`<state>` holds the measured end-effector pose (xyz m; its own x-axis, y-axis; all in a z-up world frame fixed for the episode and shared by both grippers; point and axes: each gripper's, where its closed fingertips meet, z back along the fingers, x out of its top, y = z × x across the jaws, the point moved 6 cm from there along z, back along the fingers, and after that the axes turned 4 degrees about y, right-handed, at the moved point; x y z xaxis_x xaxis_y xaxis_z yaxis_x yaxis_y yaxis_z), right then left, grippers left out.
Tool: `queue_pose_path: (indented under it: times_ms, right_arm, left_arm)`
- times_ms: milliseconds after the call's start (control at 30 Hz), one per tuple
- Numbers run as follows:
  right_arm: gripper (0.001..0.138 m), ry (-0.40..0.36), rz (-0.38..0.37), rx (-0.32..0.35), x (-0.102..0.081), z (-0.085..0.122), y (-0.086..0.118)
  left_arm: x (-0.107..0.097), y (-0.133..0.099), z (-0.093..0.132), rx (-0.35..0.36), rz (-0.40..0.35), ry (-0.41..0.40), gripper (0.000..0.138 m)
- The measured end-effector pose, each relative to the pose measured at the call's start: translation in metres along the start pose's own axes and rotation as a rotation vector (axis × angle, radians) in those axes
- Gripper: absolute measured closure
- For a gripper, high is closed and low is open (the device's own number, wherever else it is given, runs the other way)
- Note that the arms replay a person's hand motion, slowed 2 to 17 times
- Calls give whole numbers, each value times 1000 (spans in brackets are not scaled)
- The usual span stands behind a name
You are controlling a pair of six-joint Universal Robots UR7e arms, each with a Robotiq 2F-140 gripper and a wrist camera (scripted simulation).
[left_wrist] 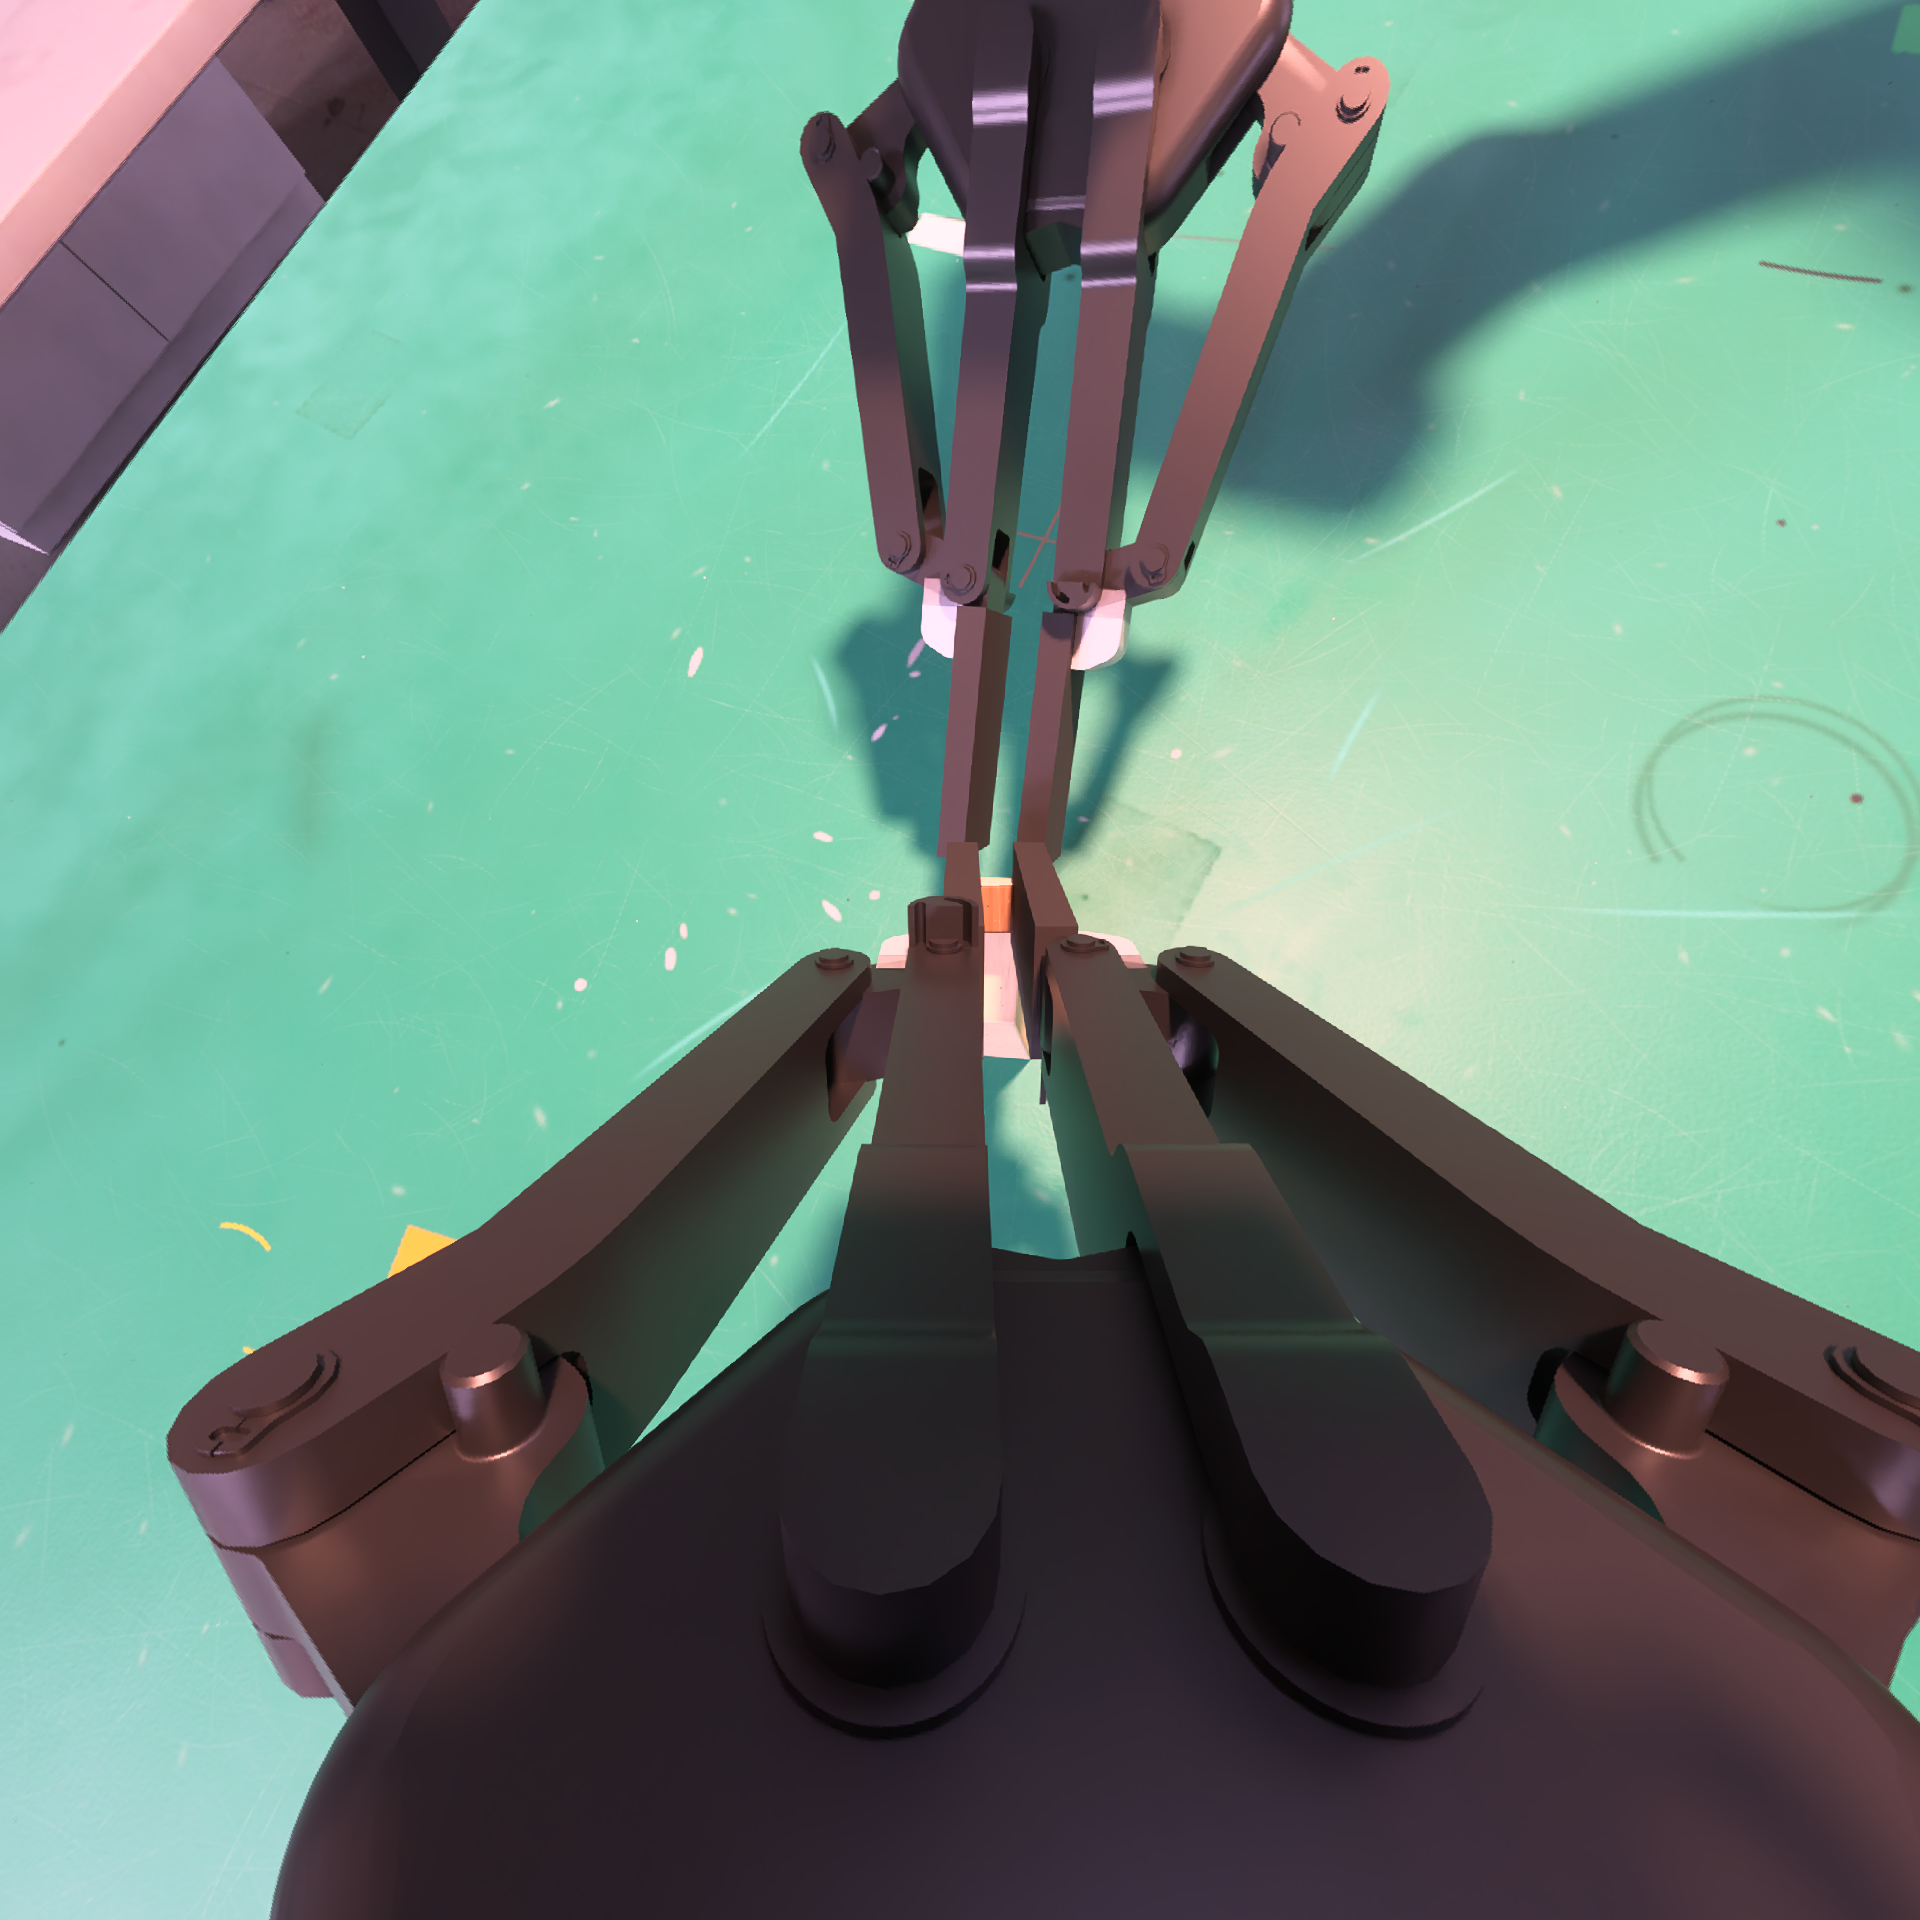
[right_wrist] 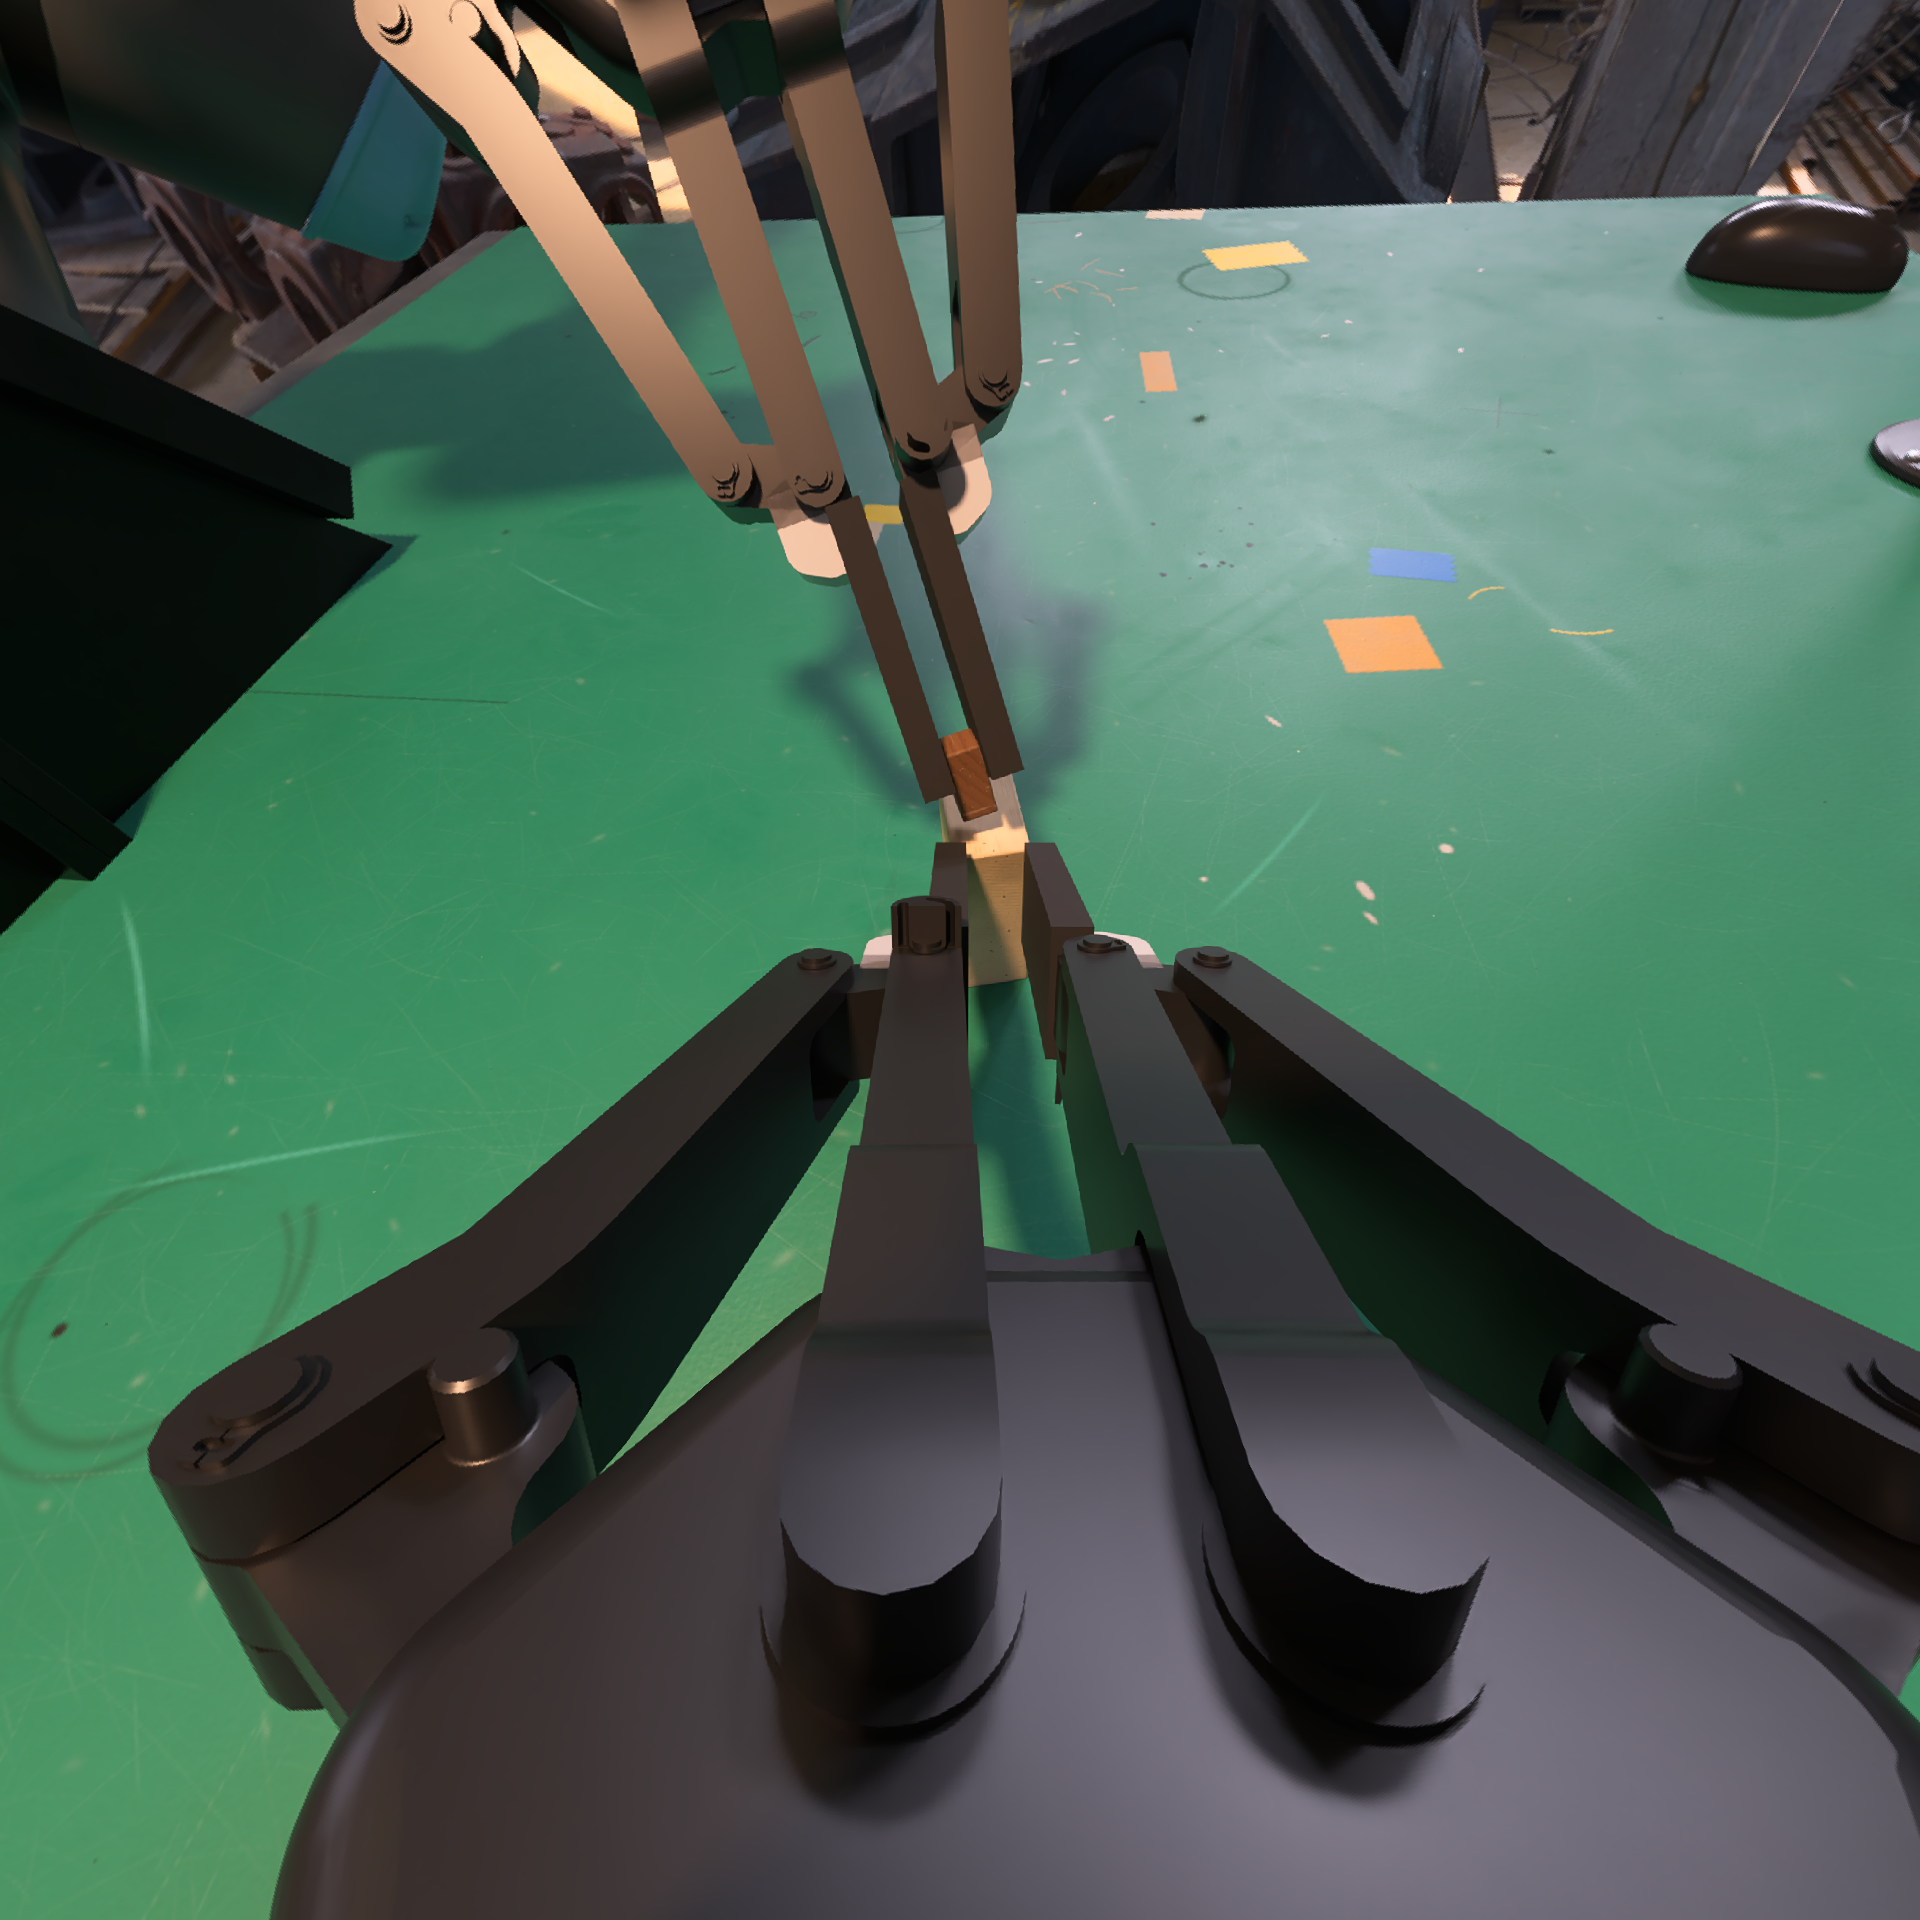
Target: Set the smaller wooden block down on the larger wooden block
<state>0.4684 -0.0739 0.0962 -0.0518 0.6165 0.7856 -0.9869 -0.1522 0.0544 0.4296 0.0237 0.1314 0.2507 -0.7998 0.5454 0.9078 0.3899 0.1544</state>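
My left gripper point(left_wrist: 995, 883) is shut on the smaller wooden block point(left_wrist: 995, 904), a small orange-brown piece held at the fingertips. In the right wrist view this gripper point(right_wrist: 968, 781) comes down from above with the small block point(right_wrist: 964, 774) at the top of the larger wooden block point(right_wrist: 995, 914), a pale upright piece. I cannot tell if the two blocks touch. My right gripper point(right_wrist: 995, 868) is shut on the larger block's sides. In the left wrist view the right gripper point(left_wrist: 1000, 836) reaches in from the far side, and the pale block point(left_wrist: 1003, 1003) shows between my fingers.
The green table mat point(right_wrist: 1455, 935) carries flat coloured patches. A black rounded object point(right_wrist: 1797, 244) and a grey metal thing point(right_wrist: 1896, 452) lie far right. A dark box point(right_wrist: 156, 582) stands at the left. The table edge point(left_wrist: 343, 208) runs along the upper left.
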Motion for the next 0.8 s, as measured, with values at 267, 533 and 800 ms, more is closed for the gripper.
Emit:
queue_pose_path:
  times_ms: [267,533,800]
  right_arm:
    - [124,-35,-24,22,0,-2,0]
    - [124,-58,-55,50,-1,-2,-1]
    - [122,-78,-96,90,-1,-2,-2]
  left_arm:
    - [0,-1,0,11,1,5,129]
    - [0,-2,0,12,1,4,129]
    - [0,-2,-1,5,7,6,129]
